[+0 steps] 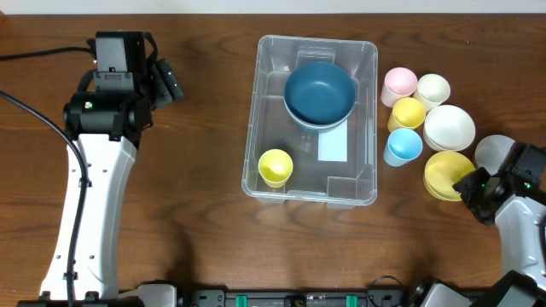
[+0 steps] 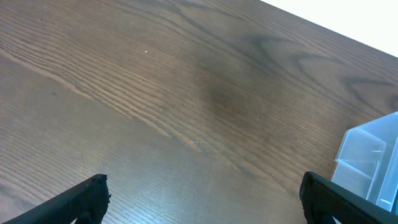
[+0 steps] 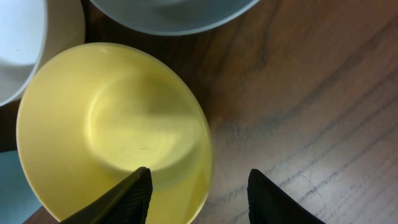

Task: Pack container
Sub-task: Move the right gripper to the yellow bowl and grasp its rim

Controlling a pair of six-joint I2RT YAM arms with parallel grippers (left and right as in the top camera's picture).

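The container (image 1: 368,128), a large clear bin, stands at the table's middle. It holds a dark blue bowl (image 1: 319,92) at the far end and a small yellow cup (image 1: 275,166) at the near left. A yellow bowl (image 1: 445,173) rests on the table to its right. My right gripper (image 1: 472,186) is at that bowl's near-right rim. In the right wrist view the yellow bowl (image 3: 106,118) has one finger (image 3: 127,199) inside it and the other finger (image 3: 273,199) outside over the wood. The right gripper (image 3: 199,190) is open astride the rim. My left gripper (image 2: 202,199) is open over bare wood.
Right of the bin stand a pink cup (image 1: 399,83), a cream cup (image 1: 432,89), a yellow cup (image 1: 408,112), a blue cup (image 1: 403,147), a white bowl (image 1: 449,127) and a grey bowl (image 1: 493,152). The bin's corner (image 2: 373,162) shows in the left wrist view.
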